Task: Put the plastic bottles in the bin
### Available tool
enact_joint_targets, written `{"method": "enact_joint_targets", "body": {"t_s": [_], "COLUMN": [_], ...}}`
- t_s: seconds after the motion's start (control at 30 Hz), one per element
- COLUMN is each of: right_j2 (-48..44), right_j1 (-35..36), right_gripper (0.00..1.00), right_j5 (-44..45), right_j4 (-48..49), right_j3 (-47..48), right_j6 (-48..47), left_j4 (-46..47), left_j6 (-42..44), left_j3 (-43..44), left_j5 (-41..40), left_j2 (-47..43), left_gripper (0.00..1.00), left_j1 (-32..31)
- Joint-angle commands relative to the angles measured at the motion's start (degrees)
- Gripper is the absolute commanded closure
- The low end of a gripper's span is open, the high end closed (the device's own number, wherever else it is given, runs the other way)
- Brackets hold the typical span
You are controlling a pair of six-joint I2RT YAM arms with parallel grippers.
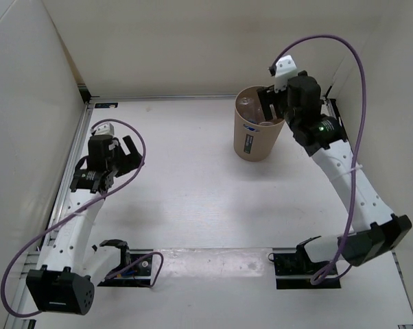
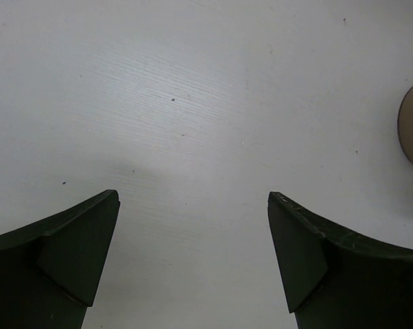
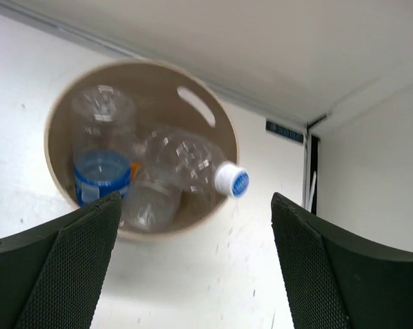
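Inside the bin (image 3: 162, 82), far right on the counter (image 1: 193, 178), sit a blue-labelled bottle (image 3: 100, 161), a white-capped bottle (image 3: 186, 161) and a short clear bottle (image 3: 148, 204). Right claw (image 3: 194, 205) hangs open above it; left claw (image 2: 193, 199) is open too.

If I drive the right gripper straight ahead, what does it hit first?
Likely the white-capped bottle lying on top in the bin; the open right gripper points down into it. Depth is unclear, so the near rim might come first.
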Motion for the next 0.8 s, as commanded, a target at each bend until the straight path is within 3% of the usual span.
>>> {"method": "enact_joint_targets", "body": {"t_s": [0.0, 0.1, 0.33, 0.47, 0.67, 0.77], "right_j2": [-4.3, -8.2, -9.2, -12.3, -14.6, -16.0], "right_j1": [1.2, 2.4, -4.6, -5.2, -7.8, -8.1], "right_gripper": [0.1, 0.1, 0.1, 0.1, 0.1, 0.1], "right_j5": [10.0, 10.1, 3.5, 7.8, 11.5, 15.1], "right_j4": [-4.6, -7.5, -19.8, -19.1, -18.8, -15.7], "right_j3": [-2.3, -6.2, -4.7, -11.2, -16.7, -21.4], "right_j6": [5.0, 7.0, 13.5, 11.3, 11.2, 6.9], "left_j4": [2.6, 3.4, 10.6, 19.3, 17.8, 18.2], "left_j6": [4.3, 6.9, 8.2, 6.9, 6.7, 6.4], "left_j3": [-1.1, -2.4, -5.3, -11.5, -13.1, -14.2], "left_j5": [-2.0, -3.2, -0.9, -1.1, -4.7, -6.4], "left_j2": [-3.3, -5.5, -13.7, -20.5, -21.9, -21.5], "left_gripper": [0.0, 0.0, 0.0, 0.0, 0.0, 0.0], "left_j1": [0.2, 0.3, 0.2, 0.2, 0.3, 0.2]}}
